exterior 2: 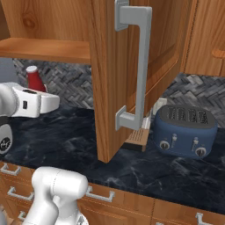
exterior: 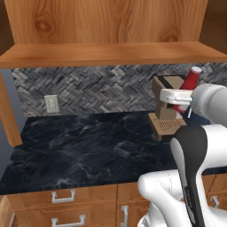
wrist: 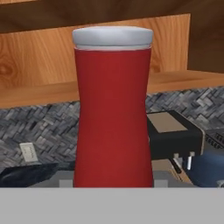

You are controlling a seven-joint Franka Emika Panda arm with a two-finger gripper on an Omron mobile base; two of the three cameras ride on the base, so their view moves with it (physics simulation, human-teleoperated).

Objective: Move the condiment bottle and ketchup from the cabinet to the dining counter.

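A: Why was the ketchup [wrist: 113,109] up in the air like that?

B: The pincer [exterior: 181,103] had it. From the left base camera the red bottle stuck up out of the white hand, pale cap topmost, leaning a little toward the arm. Nothing was under it but the hand, so I judged it a carry, with the bottle clear of the cabinet [exterior: 111,26] shelf.

A: So the jaws were clamped on it?

B: Yes, partway closed around the lower body. The hand camera looked straight along the bottle: red sides rising from the bottom of the picture, pale cap at the top, the wooden shelf edge behind it. The bottle sat between the jaws, centred, though the fingertips themselves were hidden by it.

A: And where was it in the room?

B: Below the shelf, in front of the grey herringbone tile [exterior: 88,88], over the black kitchen counter [exterior: 88,146] backed by that tile. A brown coffee machine [exterior: 166,106] stood just beside the hand. From the right base camera an open cabinet door [exterior 2: 118,79] stood between the hand and a blue toaster [exterior 2: 184,129].

A: The dining counter?

B: I couldn't pick it out. I'd say the ketchup's trip was only begun.

A: The condiment bottle?

B: I couldn't find it either.
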